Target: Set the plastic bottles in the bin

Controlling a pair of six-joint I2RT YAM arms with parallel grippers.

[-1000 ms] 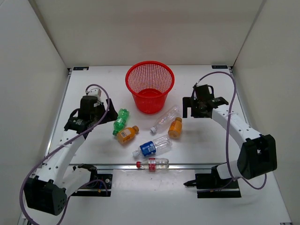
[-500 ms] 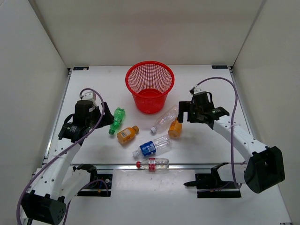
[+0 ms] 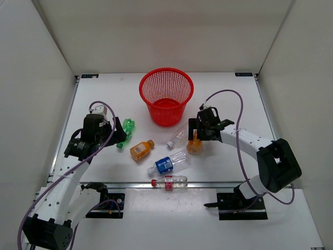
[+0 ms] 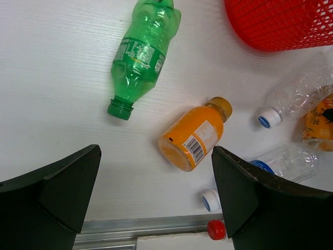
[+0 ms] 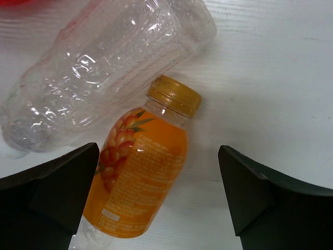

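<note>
**Bottles: six lying on the table (image 3: 229,99) in front of the bin (image 3: 166,112)**

From above, the right hand (image 3: 200,133) covers part of the right orange bottle (image 5: 138,182) and one end of the clear bottle (image 5: 104,73) just beside it. Its wrist view shows the fingers spread wide to either side of that orange bottle, gripping nothing. One finger sits close by the label, and contact cannot be judged. The other stands well clear.

The left hand (image 4: 156,151) is also spread wide and empty, above bare table near the green bottle (image 4: 140,54). Its wrist view cuts off most of the bin and hides part of the blue-labelled bottle (image 3: 167,163) behind a finger.

The bin is round, open red plastic mesh, upright, tapering to a narrower base. The green bottle is translucent and contoured, with a paper label. The left orange bottle (image 3: 141,149) is short, with a tan cap and a barcode label. The clear bottle is ridged and glossy. The slim red-capped bottle (image 3: 169,182) lies along a metal rail (image 3: 218,183) at the table's near edge.

Bare white table lies on both sides of the bin and to the right of the right hand. White walls (image 3: 156,36) close in the left, far and right sides.
</note>
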